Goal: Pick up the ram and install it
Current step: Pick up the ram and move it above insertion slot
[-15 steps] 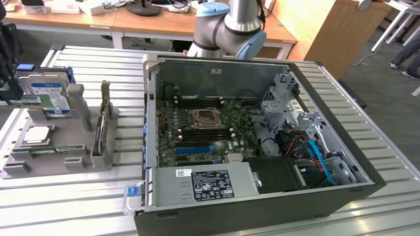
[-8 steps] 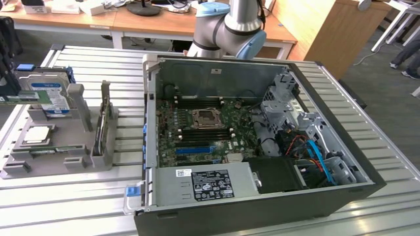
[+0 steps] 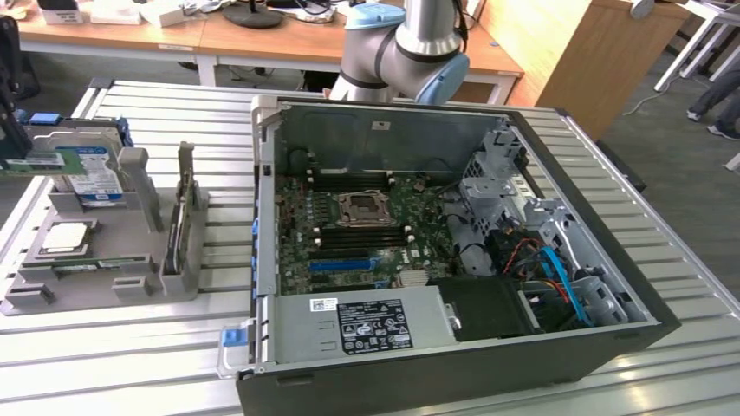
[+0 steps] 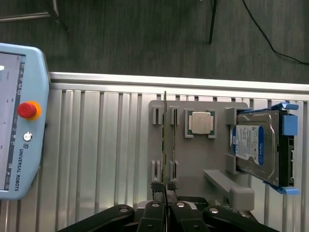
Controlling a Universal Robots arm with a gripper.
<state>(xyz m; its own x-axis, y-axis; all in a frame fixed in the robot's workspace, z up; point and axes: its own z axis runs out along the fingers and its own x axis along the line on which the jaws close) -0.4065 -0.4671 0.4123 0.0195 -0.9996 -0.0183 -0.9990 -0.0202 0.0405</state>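
The ram [image 3: 44,162], a green stick with a white label, hangs at the exterior view's far left above the grey parts holder [image 3: 139,286]. My gripper [image 3: 26,154] is shut on it. In the wrist view the ram [image 4: 165,145] appears edge-on as a thin line running out from my gripper [image 4: 165,192], over the holder [image 4: 193,159]. A second thin stick [image 3: 183,208] stands on edge in the holder's slots. The open computer case [image 3: 601,347] lies to the exterior view's right, with dark memory slots [image 3: 353,184] beside the processor socket [image 3: 360,208] on its motherboard.
On the holder sit a silver hard drive with a blue-white label [image 4: 256,145] and a square silver processor chip [image 4: 201,122]. A teach pendant with a red button [image 4: 27,110] lies on the slatted table. The robot's base [image 3: 405,52] stands behind the case.
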